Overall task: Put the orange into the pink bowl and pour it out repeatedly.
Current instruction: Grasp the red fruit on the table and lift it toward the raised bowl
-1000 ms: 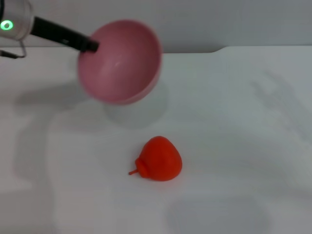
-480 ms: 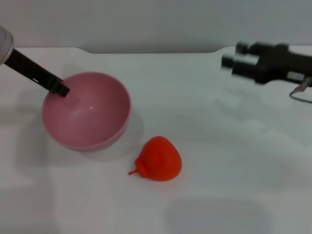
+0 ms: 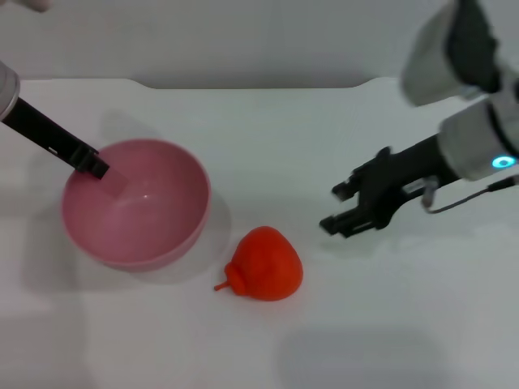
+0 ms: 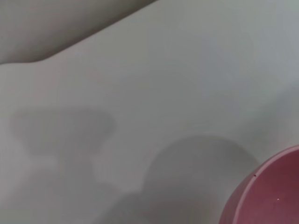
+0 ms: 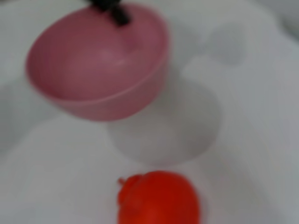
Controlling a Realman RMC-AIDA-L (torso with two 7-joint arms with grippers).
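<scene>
Right gripper (image 3: 339,208) — jaws parted, empty — hovers beside the orange (image 3: 265,263); left gripper (image 3: 96,166) pinches the pink bowl (image 3: 136,203) rim.

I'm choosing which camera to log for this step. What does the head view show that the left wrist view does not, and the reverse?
Only the head view shows the bright orange-red toy fruit lying on the table beside the bowl, the open right gripper reaching toward it, and the left gripper at the bowl's rim. The left wrist view adds nothing of its own. Both show the white table and the round, glossy pink plastic bowl, though the wrist view catches only its edge.
</scene>
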